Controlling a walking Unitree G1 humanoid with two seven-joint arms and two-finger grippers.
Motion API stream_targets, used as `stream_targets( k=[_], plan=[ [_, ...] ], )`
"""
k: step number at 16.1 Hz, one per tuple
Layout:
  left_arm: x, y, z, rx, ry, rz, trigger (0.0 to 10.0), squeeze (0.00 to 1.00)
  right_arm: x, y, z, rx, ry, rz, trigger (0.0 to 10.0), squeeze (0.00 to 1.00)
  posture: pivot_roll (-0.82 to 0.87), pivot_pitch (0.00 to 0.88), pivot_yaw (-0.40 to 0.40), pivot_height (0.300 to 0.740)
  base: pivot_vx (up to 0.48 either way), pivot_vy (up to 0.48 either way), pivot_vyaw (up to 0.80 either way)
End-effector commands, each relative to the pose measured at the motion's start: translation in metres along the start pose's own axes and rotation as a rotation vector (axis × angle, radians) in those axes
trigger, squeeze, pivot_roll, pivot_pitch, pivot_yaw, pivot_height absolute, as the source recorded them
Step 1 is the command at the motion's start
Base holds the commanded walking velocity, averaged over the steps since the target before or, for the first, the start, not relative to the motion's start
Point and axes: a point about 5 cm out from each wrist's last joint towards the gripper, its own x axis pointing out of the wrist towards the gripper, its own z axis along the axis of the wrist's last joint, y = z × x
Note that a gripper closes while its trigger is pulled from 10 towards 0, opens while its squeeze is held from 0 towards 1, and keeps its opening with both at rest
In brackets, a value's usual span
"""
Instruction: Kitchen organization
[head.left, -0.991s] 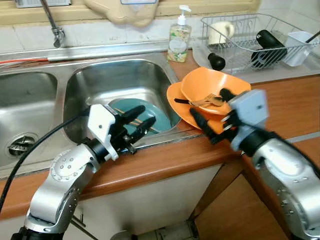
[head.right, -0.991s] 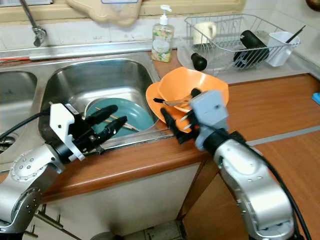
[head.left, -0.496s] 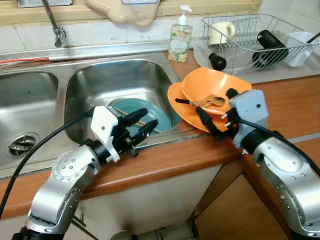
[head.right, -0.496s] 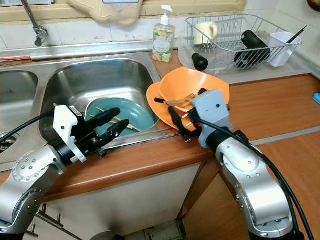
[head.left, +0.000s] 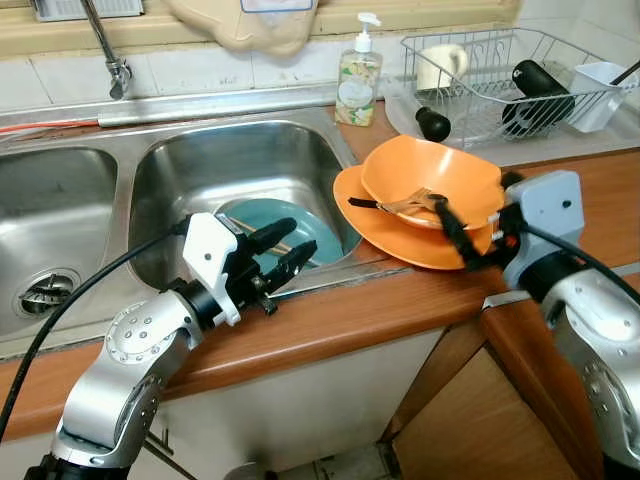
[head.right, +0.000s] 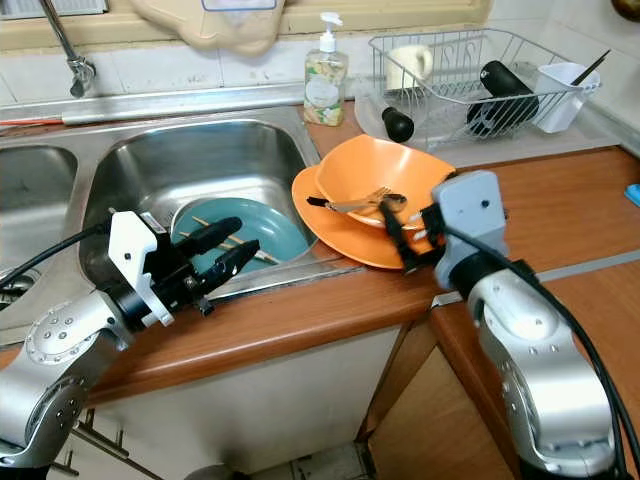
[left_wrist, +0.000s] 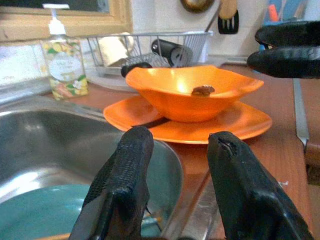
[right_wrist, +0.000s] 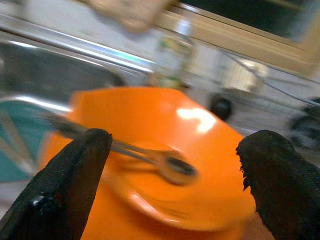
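While I am looking down at the wooden counter (head.left: 330, 315), the right gripper (head.left: 478, 238) is hanging at the near right edge of the orange bowl (head.left: 430, 180), its two black fingers spread wide with nothing gripped between them. One finger (head.left: 455, 232) is lying across the rim of the orange plate (head.left: 375, 215) under that bowl; whether it is touching the rim I cannot tell. The other finger is reaching past the bowl's far right side. In the right wrist view the bowl is sitting between the spread fingers, blurred.

The bowl is resting on the plate, and both are sitting on the counter just right of the sink (head.left: 240, 165), with the plate's left edge reaching over the sink's rim. A fork (head.left: 400, 205) is lying in the bowl, its dark handle sticking out over the left rim.

The left gripper (head.left: 290, 248) is hovering over the near edge of the sink, its fingers parted and holding nothing. Below it a teal plate (head.left: 300, 225) is lying in the basin with chopsticks (head.left: 250, 225) across it.

Behind the bowl I am seeing a soap bottle (head.left: 358, 72) standing by the wall. To its right a wire dish rack (head.left: 500, 75) is holding a cream mug (head.left: 440, 62), a black cylinder (head.left: 540, 85) and a white cup (head.left: 598, 92). A tap (head.left: 105, 45) is rising behind the sinks.
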Motion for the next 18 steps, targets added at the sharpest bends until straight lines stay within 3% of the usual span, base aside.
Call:
stream_targets(
  k=[1, 4, 8, 13, 18],
  plan=[
    [0.000, -0.007, 0.003, 0.002, 0.004, -0.053, 10.0, 0.00, -0.002, 0.011, 0.010, -0.013, -0.054, 0.095, 10.0, 0.00, -0.10, 0.000, 0.031, 0.740, 0.000, 0.000, 0.00],
    [-0.001, -0.015, 0.001, -0.024, 0.029, -0.123, 10.0, 0.00, 0.002, 0.025, 0.001, -0.067, 0.002, 0.179, 10.0, 0.00, -0.09, 0.000, 0.026, 0.740, 0.000, 0.000, 0.00],
    [-0.003, -0.024, -0.001, -0.061, 0.069, -0.215, 10.0, 0.00, 0.017, 0.020, -0.007, -0.158, 0.066, 0.127, 10.0, 0.00, -0.09, 0.000, 0.021, 0.740, 0.000, 0.000, 0.00],
    [-0.003, -0.025, -0.001, -0.063, 0.078, -0.210, 10.0, 0.00, 0.031, 0.006, -0.001, -0.095, 0.039, 0.009, 10.0, 0.00, -0.08, 0.000, 0.011, 0.740, 0.000, 0.000, 0.00],
    [-0.003, -0.025, -0.002, -0.059, 0.080, -0.206, 10.0, 0.00, 0.029, -0.013, -0.002, -0.056, 0.043, -0.126, 10.0, 0.00, -0.08, 0.000, 0.010, 0.740, 0.000, 0.000, 0.00]
  ],
)
